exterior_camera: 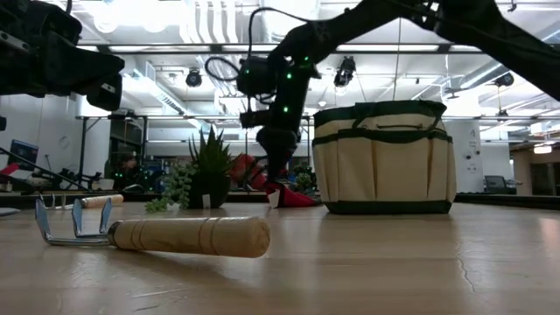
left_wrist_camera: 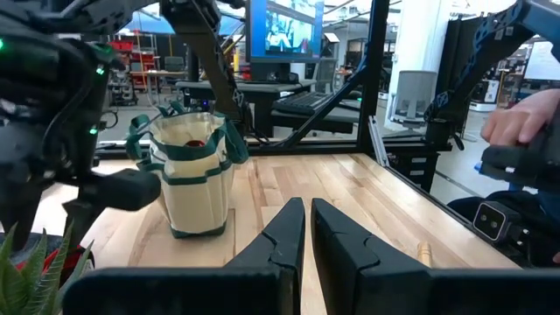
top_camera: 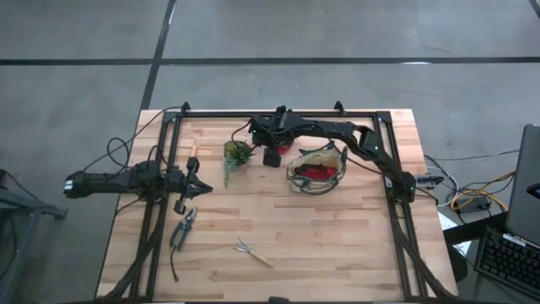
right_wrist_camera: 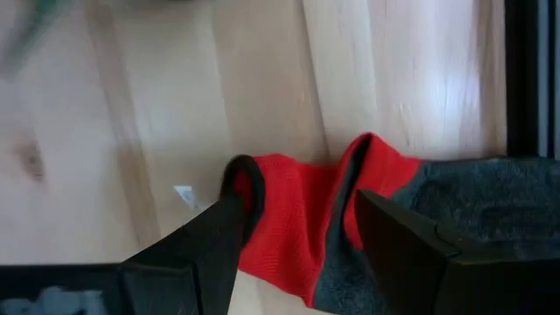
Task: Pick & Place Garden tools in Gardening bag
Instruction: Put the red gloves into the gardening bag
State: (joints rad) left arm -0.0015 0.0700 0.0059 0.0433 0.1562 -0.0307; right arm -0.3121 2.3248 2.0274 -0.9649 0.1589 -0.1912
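A black-and-red glove (right_wrist_camera: 306, 223) lies flat on the table between the plant and the gardening bag (top_camera: 316, 169), a beige tote with green trim. My right gripper (right_wrist_camera: 302, 199) is open and points steeply down over the glove's red cuff, one finger on each side. Something red (left_wrist_camera: 197, 140) shows inside the bag. The green-handled pruners (top_camera: 183, 228) and the wooden-handled hand fork (top_camera: 253, 252) lie near the table's front. My left gripper (left_wrist_camera: 308, 236) waits shut at the table's left, pointing level. My right gripper's open fingers (right_wrist_camera: 223, 227) come from above and stand across the glove's red cuff (right_wrist_camera: 289, 206), which lies flat on the table. Whether they touch it I cannot tell.
A small leafy plant (top_camera: 238, 154) stands just left of my right gripper. A short wooden-handled thing (top_camera: 192, 152) lies at the far left. A person's hand (left_wrist_camera: 516, 118) shows beyond the table. Bare wood stretches across the table's middle and near right.
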